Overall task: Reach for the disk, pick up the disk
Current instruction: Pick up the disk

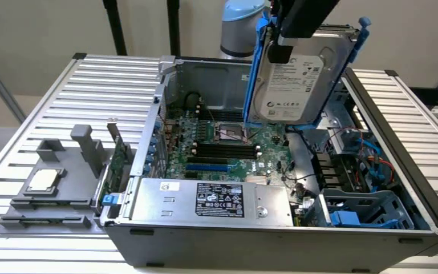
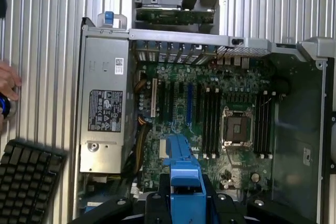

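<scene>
Exterior view showed the disk, its white label facing the camera and blue rails on both sides, held upright in the air above the open computer case. The claw was clenched on the disk's upper edge, just under the black arm. Below it lay the motherboard, and the power supply sat at the case's near wall. On the bench, a grey tray held a small silver chip. Wrist view showed the disk's blue rail between the claw's black parts, a keyboard and a person's hand.

Disk: smooth silver metal, white paper label, glossy blue plastic rails; table ribbed metal
</scene>
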Controlling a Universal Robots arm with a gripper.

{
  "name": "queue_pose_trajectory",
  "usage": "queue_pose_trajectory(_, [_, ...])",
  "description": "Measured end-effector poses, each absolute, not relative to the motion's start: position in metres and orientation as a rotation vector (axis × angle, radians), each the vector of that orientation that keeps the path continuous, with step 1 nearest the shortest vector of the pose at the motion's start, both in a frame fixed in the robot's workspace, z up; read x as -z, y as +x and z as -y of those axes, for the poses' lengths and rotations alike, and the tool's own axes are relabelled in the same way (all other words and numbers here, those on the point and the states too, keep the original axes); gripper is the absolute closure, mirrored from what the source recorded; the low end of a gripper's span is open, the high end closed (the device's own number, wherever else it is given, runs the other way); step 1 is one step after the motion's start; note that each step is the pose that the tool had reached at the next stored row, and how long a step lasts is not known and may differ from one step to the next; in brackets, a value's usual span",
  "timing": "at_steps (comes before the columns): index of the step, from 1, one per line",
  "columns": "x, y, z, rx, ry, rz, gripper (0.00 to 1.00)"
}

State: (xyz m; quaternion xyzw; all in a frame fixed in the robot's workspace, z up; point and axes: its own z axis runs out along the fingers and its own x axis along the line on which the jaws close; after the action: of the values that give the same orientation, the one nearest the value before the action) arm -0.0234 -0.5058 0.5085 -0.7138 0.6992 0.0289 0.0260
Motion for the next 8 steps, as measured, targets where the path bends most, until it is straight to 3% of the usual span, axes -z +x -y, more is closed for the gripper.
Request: queue_pose_trajectory(8, [-0.508, 0.011, 0.521, -0.089, -2.206, -2.161, 0.67])
